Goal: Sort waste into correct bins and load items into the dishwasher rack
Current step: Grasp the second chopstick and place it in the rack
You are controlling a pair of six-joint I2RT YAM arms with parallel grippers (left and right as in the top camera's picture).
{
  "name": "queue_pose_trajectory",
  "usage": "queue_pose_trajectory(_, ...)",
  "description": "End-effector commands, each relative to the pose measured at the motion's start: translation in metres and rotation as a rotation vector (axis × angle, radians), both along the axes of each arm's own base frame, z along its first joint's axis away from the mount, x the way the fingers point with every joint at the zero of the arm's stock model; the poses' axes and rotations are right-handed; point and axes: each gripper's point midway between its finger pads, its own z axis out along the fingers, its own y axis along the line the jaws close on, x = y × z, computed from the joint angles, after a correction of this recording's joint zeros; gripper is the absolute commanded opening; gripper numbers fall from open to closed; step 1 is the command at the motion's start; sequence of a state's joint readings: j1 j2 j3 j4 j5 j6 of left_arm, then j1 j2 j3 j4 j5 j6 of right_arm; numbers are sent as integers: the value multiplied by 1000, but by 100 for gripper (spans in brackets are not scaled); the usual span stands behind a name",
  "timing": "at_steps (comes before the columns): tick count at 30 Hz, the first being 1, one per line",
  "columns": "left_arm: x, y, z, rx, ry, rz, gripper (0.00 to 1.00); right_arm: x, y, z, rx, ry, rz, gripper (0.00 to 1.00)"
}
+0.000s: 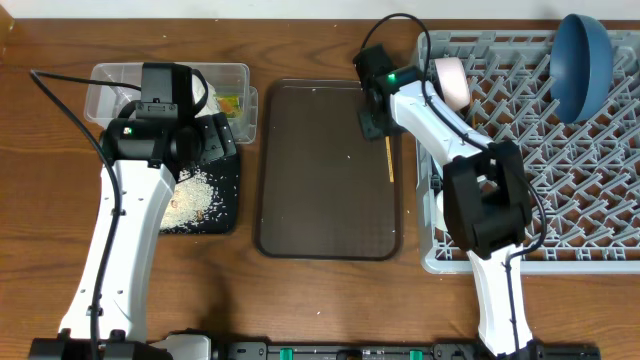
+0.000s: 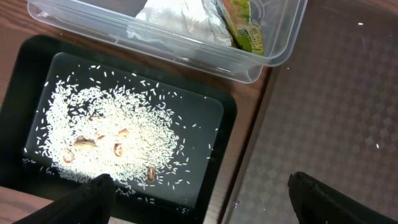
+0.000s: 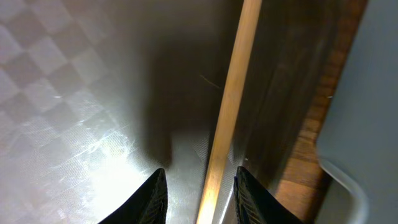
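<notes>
slim wooden chopstick (image 3: 227, 112) on checkered tray (image 3: 56, 74)

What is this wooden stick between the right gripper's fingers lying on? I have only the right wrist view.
Observer: It is a chopstick lying along the right edge of the brown serving tray, beside the dishwasher rack. The right gripper straddles it, closing.
Operator: Is anything loaded in the rack yet?
Observer: Yes. A white-pinkish bowl sits near its far left corner, and a dark blue plate is propped further right.
Operator: And the waste?
Observer: The rice scraps lie in the black tray. The tissue and wrapper sit in the clear tub.
</notes>
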State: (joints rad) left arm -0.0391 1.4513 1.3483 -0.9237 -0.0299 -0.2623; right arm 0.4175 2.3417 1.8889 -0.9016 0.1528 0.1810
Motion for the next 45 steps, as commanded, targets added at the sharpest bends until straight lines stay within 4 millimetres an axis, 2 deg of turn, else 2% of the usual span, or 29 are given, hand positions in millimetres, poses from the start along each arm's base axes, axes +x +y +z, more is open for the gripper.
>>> queue_pose_trajectory(1, -1, 4, -3, 12, 11, 9, 91, -4, -5, -13, -7, 29, -31, 32)
queue_pose_trajectory(8, -1, 4, -3, 12, 11, 9, 91, -6, -2, -15, 11, 41, -27, 25)
queue_pose_trajectory(14, -1, 4, -3, 12, 11, 9, 91, -13, 11, -21, 81, 81, -35, 1)
queue_pose_trajectory(18, -1, 4, -3, 12, 11, 9, 91, -16, 19, -14, 130, 98, -25, 1)
queue_pose_trajectory(21, -1, 4, -3, 12, 11, 9, 91, -17, 31, 17, 220, 104, -10, 1)
queue_pose_trajectory(23, -1, 4, -3, 12, 11, 9, 91, -13, 37, 53, 274, 67, 15, 1)
queue_pose_trajectory(26, -1, 4, -3, 12, 11, 9, 91, -6, 33, 121, 319, -44, 34, 1)
queue_pose_trajectory(28, -1, 4, -3, 12, 11, 9, 91, 0, 19, 167, 319, -149, 16, 1)
queue_pose_trajectory(30, -1, 4, -3, 12, 11, 9, 91, 4, -6, 207, 289, -259, -25, 1)
queue_pose_trajectory(32, -1, 4, -3, 12, 11, 9, 91, 6, -41, 236, 218, -351, -89, 1)
queue_pose_trajectory(34, -1, 4, -3, 12, 11, 9, 91, 7, -71, 252, 140, -399, -122, 1)
queue_pose_trajectory(36, -1, 4, -3, 12, 11, 9, 91, 6, -98, 255, 83, -402, -129, 1)
queue_pose_trajectory(38, -1, 4, -3, 12, 11, 9, 91, 4, -119, 250, 52, -374, -138, 1)
queue_pose_trajectory(42, -1, 4, -3, 12, 11, 9, 91, 0, -161, 225, 25, -295, -203, 1)
queue_pose_trajectory(45, -1, 4, -3, 12, 11, 9, 91, -2, -175, 203, 56, -245, -177, 1)
